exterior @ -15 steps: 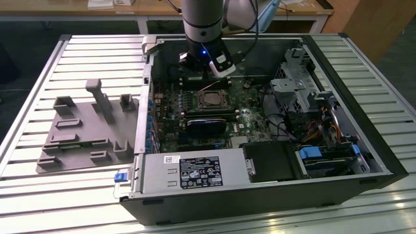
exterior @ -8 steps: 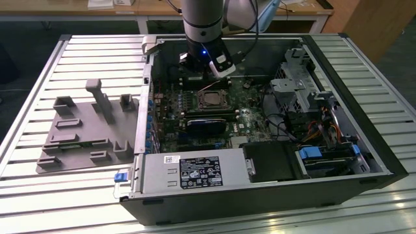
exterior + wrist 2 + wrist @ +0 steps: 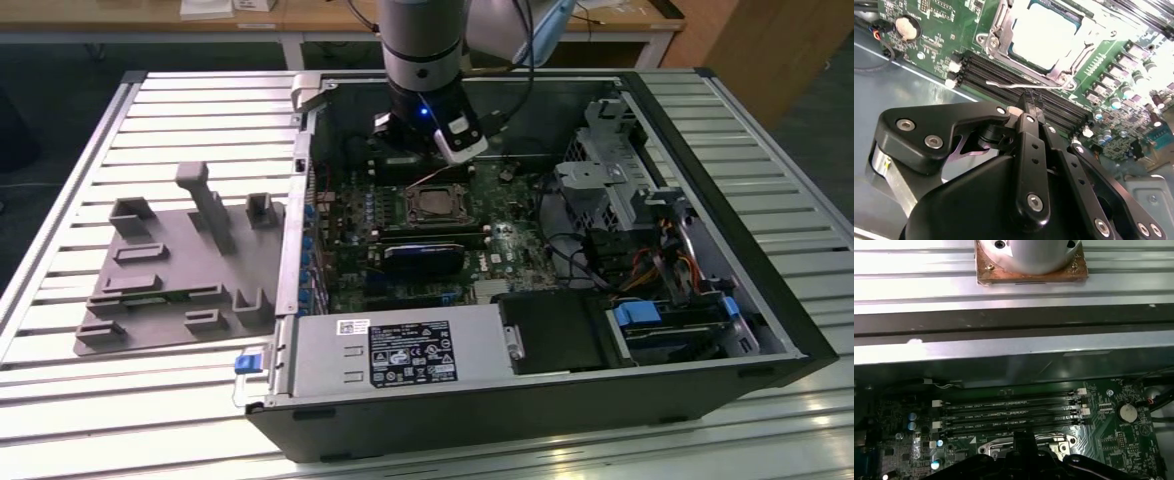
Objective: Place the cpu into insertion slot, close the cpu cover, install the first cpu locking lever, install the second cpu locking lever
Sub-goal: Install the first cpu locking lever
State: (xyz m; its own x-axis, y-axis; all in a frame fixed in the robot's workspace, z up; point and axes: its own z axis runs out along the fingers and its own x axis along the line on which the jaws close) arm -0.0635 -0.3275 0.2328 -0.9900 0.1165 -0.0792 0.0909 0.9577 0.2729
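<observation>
A: As we look into the open computer, where do we find the cpu (image 3: 1046, 30)?

B: We find it seated flat in its socket on the green motherboard (image 3: 939, 30), silvery top facing up. The cpu cover (image 3: 999, 25) lies down around it, a thin metal frame whose window shows the chip.

A: And what do we see of the gripper (image 3: 1030, 100)?

B: In the second wrist view we see its black jaws clenched together, with no gap between the tips. They sit over the black memory slots (image 3: 984, 72), just beside a thin metal locking lever (image 3: 1004, 85) that sticks out at an angle from the socket's corner. We cannot tell whether the tips touch that lever.

A: What surrounds all this?

B: In the exterior view the arm (image 3: 424, 50) reaches down into the black computer case (image 3: 534, 420), which lies on its side on a slatted metal table (image 3: 134, 400). A grey power supply box (image 3: 334, 355) with a black label sits along the case's near edge. On the table, toward the exterior view's left, a grey moulded fixture (image 3: 147, 290) rests just beside the case.
</observation>
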